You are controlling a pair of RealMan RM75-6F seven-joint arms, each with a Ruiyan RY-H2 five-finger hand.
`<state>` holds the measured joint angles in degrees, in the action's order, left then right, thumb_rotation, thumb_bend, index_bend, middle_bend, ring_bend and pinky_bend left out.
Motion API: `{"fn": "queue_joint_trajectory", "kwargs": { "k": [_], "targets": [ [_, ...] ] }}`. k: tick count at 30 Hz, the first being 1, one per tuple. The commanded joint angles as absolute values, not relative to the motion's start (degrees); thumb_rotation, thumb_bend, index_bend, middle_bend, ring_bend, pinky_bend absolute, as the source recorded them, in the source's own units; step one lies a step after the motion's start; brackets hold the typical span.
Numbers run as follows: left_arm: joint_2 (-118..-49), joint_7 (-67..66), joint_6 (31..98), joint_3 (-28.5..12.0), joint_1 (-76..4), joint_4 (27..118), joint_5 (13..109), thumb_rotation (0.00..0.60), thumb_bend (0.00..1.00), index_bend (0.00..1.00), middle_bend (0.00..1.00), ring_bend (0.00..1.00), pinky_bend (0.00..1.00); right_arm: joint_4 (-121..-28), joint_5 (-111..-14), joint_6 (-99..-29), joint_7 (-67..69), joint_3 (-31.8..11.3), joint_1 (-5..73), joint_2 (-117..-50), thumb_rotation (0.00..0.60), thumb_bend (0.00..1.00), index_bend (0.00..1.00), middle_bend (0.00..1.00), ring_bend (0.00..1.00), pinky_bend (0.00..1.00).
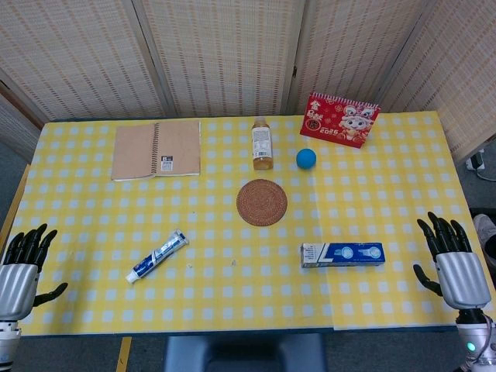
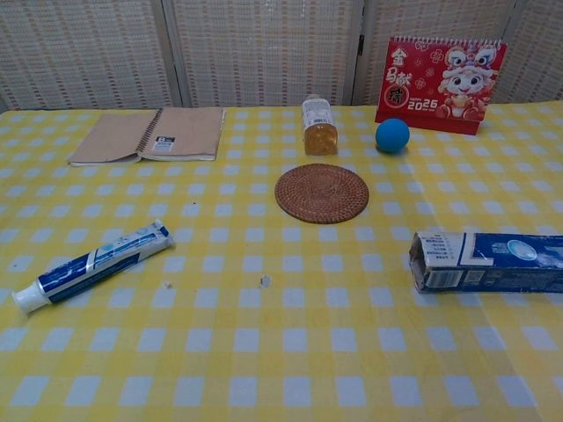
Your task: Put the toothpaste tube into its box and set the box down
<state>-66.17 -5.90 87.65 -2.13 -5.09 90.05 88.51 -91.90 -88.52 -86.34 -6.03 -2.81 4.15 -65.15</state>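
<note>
Toothpaste tube (image 1: pixel 157 256) is lying flat on the yellow checked counter (image 1: pixel 232 298), up and inward from the left hand (image 1: pixel 22 267), so that's clearly the nearer hand for it. The left hand sits at the near left corner with its fingers spread apart and nothing in them. The tube's long axis runs on a diagonal: the white cap end points down toward the left hand's side, and the crimped tail angles away toward the middle of the counter. In the chest view you can see the same slant, tube (image 2: pixel 92 265) with its cap nearest the left edge. The box (image 1: pixel 342 253) is well apart from the tube, over on the other side, lying lengthwise pretty much straight across, and it's up and inward from the right hand (image 1: pixel 453 260), which is also splayed and empty at the near right corner. From the chest view the box (image 2: pixel 486 262) shows its end face toward the tube's side; I can't tell if that flap is actually open. My guess is the left hand goes for the tube across its narrow width, while the right takes the box, since each thing sits on its own hand's side.
</note>
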Motion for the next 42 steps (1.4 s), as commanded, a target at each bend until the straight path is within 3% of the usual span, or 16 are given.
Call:
{"fn": "queue_joint_trajectory", "kwargs": {
  "k": [1,4,6,10,13,15,19,24,32,42],
  "targets": [
    [-66.3,-5.8,87.9,-2.0,-5.0,90.2,88.9,0.6,0.14,0.0,0.0,0.0,0.01,-91.9,-88.6,-86.3,-6.0,-2.8,4.2,-65.1,0.6,0.35,0.0,0.0,0.0,0.0],
    [-66.8,-5.8,87.6,-1.7,-5.1,90.7,89.2,0.6,0.14,0.0,0.02,0.01,0.03,-91.9,-88.8,-86.6,-5.4,-2.7,4.0,-64.8,0.6,0.35,0.0,0.0,0.0,0.0],
    [-67.8,-5.2,88.1,-2.0,-5.3,90.9,89.8,0.6,0.14,0.03,0.12,0.1,0.11,-92.0,-89.3,-87.1,-5.1,-2.6,3.8,-64.7,0.6,0.35,0.0,0.0,0.0,0.0],
    [-71.6,-6.7,91.2,-3.8,-7.1,88.4,93.9,0.6,0.14,0.15,0.47,0.46,0.61,-91.9,-89.7,-87.8,-5.1,-2.4,3.4,-64.6,0.6,0.34,0.0,0.0,0.0,0.0],
    [-72.3,-1.9,88.8,-3.8,-10.1,88.1,96.3,0.6,0.15,0.27,0.79,0.75,0.88,-91.9,-89.9,-88.7,-5.7,-2.8,3.3,-65.0,0.6,0.34,0.0,0.0,0.0,0.0],
    [-71.8,1.1,84.9,-3.2,-12.2,89.7,96.2,0.6,0.15,0.33,0.91,0.85,0.97,-90.9,-90.8,-90.3,-6.6,-3.4,3.3,-66.0,0.6,0.34,0.0,0.0,0.0,0.0],
    [-73.5,-2.6,79.9,-3.7,-15.0,91.9,94.9,0.6,0.15,0.41,1.0,0.98,1.0,-89.8,-90.9,-90.0,-7.0,-3.4,3.6,-67.2,0.6,0.35,0.0,0.0,0.0,0.0],
    [-78.0,-7.5,76.4,-5.5,-17.5,95.0,91.4,0.6,0.15,0.49,1.0,1.0,1.0,-89.7,-89.4,-88.1,-6.9,-3.8,4.2,-67.1,0.6,0.35,0.0,0.0,0.0,0.0],
    [-82.2,-15.7,69.7,-8.4,-21.5,98.6,82.5,0.6,0.19,0.49,1.0,1.0,1.0,-89.7,-89.4,-88.3,-6.2,-3.8,4.1,-66.9,0.6,0.35,0.0,0.0,0.0,0.0],
    [-88.8,-21.1,65.4,-10.8,-25.8,94.9,73.7,0.6,0.19,0.42,1.0,1.0,1.0,-89.6,-88.4,-87.6,-5.5,-4.1,4.3,-66.6,0.6,0.35,0.0,0.0,0.0,0.0]
  ]
}}
